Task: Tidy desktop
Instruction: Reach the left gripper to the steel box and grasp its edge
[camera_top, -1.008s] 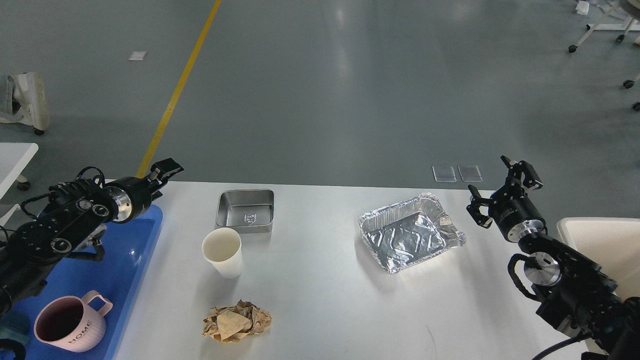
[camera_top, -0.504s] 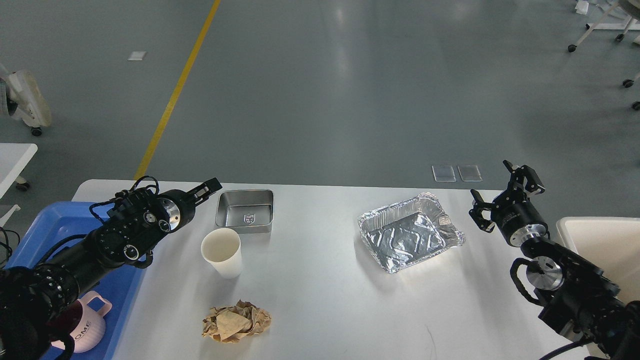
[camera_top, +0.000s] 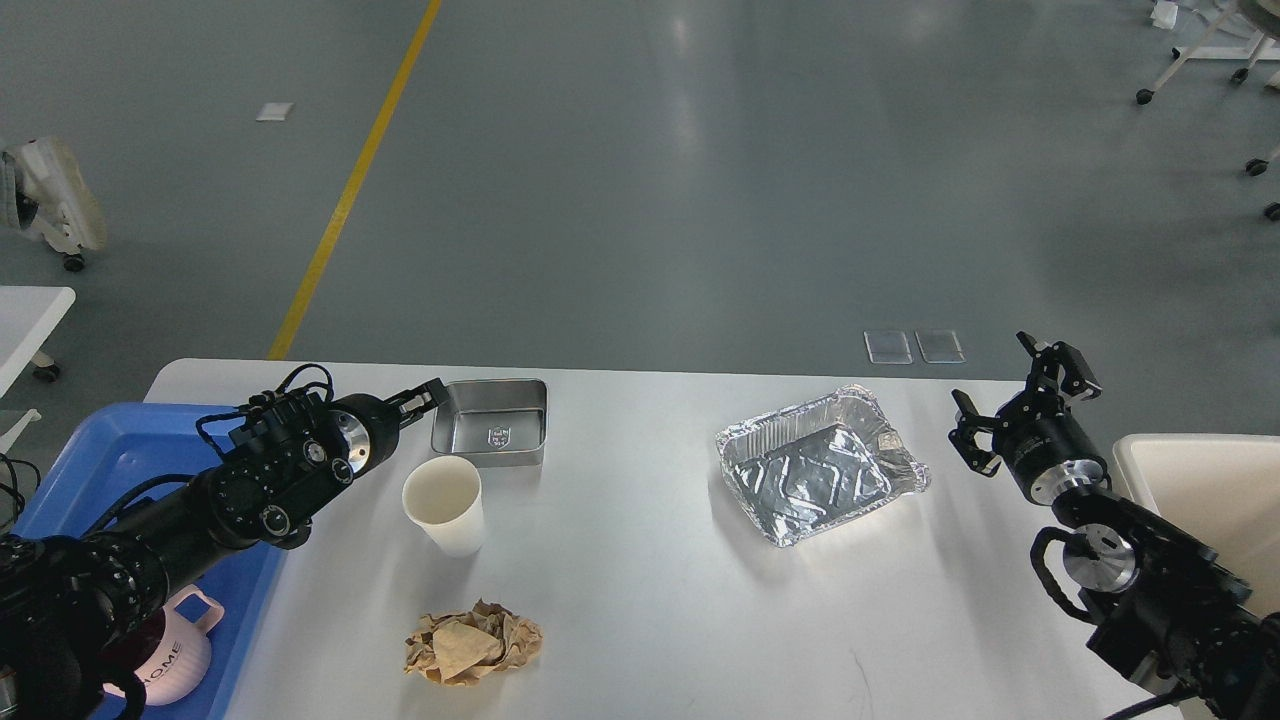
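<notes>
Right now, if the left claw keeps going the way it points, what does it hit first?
Most likely the far-left corner of the steel tray; the left claw points right at it, height unclear.

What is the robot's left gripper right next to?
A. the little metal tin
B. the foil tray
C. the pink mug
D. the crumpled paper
A. The left gripper reaches to the left edge of the metal tin, while the crumpled paper, foil tray and pink mug lie well away from it.
</notes>
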